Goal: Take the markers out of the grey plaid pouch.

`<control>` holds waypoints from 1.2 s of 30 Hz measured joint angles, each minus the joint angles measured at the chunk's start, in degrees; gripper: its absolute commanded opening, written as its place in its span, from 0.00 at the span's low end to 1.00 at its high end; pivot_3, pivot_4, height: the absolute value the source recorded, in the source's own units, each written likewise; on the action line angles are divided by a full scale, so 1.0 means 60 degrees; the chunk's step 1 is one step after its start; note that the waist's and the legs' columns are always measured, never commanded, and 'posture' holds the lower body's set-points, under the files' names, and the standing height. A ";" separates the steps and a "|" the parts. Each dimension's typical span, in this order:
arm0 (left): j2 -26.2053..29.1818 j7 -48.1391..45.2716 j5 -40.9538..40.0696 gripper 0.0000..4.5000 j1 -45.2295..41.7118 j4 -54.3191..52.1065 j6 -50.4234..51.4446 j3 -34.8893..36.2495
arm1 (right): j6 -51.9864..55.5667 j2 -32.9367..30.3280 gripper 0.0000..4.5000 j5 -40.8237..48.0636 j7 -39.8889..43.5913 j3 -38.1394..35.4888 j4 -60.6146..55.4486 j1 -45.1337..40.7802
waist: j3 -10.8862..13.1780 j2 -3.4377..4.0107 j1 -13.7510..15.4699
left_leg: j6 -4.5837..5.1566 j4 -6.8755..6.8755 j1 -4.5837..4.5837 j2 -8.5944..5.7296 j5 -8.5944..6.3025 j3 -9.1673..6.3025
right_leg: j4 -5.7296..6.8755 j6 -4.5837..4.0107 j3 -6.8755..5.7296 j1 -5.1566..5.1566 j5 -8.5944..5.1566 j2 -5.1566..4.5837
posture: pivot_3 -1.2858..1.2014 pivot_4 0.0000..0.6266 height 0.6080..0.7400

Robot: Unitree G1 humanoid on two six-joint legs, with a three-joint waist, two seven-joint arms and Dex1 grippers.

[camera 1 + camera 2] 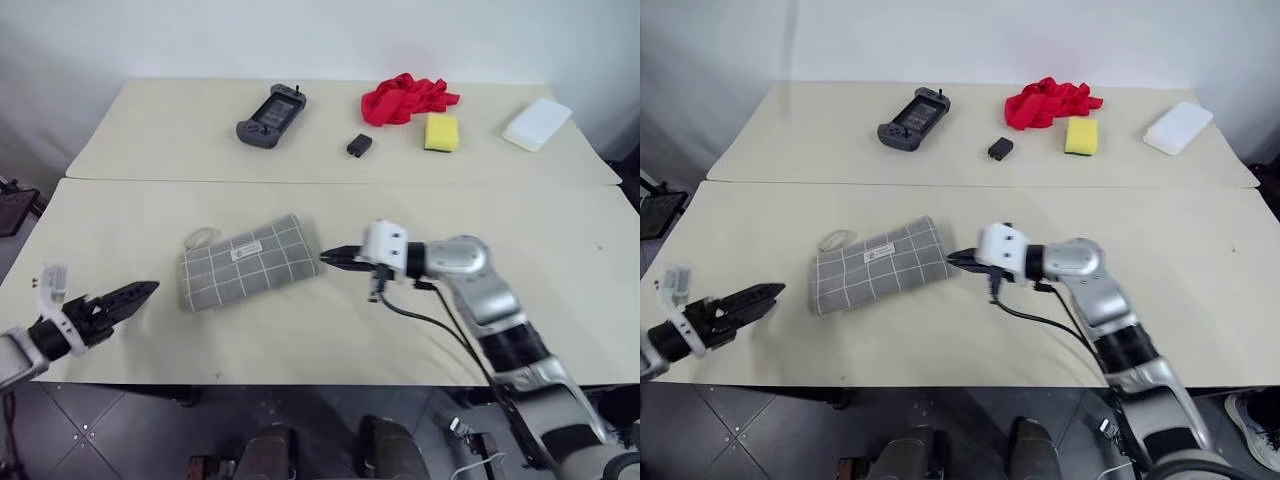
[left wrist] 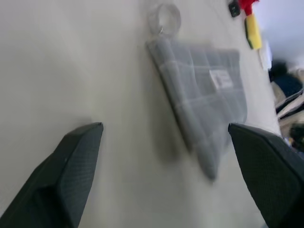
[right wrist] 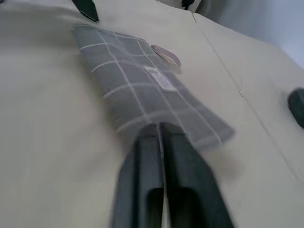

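Observation:
The grey plaid pouch (image 1: 250, 262) lies flat on the near table, with its white label up and its white cord loop (image 1: 203, 238) at its left end. My right gripper (image 1: 326, 256) is shut, its tips at the pouch's right end; in the right wrist view the closed fingers (image 3: 161, 142) meet the near edge of the pouch (image 3: 142, 92). My left gripper (image 1: 138, 292) hovers open to the left of the pouch, pointing at it. In the left wrist view its fingers (image 2: 80, 152) stand wide apart with the pouch (image 2: 204, 95) ahead. The markers are hidden.
On the far table lie a dark game controller (image 1: 270, 115), a small black block (image 1: 359, 145), a red cloth (image 1: 405, 98), a yellow sponge (image 1: 441, 131) and a white box (image 1: 537, 123). A seam (image 1: 300, 182) divides the two tables.

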 measured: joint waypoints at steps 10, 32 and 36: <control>-0.0278 0.0603 0.0765 1.00 -0.1822 0.0739 0.0912 -0.0602 | -0.1704 0.1672 0.01 -0.1533 -0.0895 0.0741 0.3751 -0.1653 | -0.0004 -0.0001 -0.0202 | -0.0019 -0.0020 0.0032 -0.0026 0.0005 -0.0017 | 0.0018 -0.0005 0.0003 0.0022 -0.0004 0.0019 | 0.52 0.24 1.00; -0.1828 0.0300 0.1754 0.87 -0.3404 0.1312 0.2178 -0.1163 | -0.3348 0.0964 0.00 -0.2151 -0.0402 0.0860 0.4893 -0.1690 | -0.0040 0.0037 -0.0181 | -0.0020 -0.0017 0.0147 -0.0017 0.0005 -0.0065 | -0.0009 -0.0003 0.0041 0.0164 -0.0005 0.0017 | 0.52 0.24 1.00; -0.1825 0.0230 0.2032 0.59 -0.3433 0.1642 0.2071 -0.1202 | -0.3409 0.0961 0.00 -0.2212 -0.0413 0.0860 0.4893 -0.1690 | -0.0040 0.0037 -0.0189 | -0.0021 -0.0018 0.0147 -0.0015 0.0004 -0.0061 | -0.0012 -0.0003 0.0043 0.0164 -0.0005 0.0017 | 0.52 0.24 1.00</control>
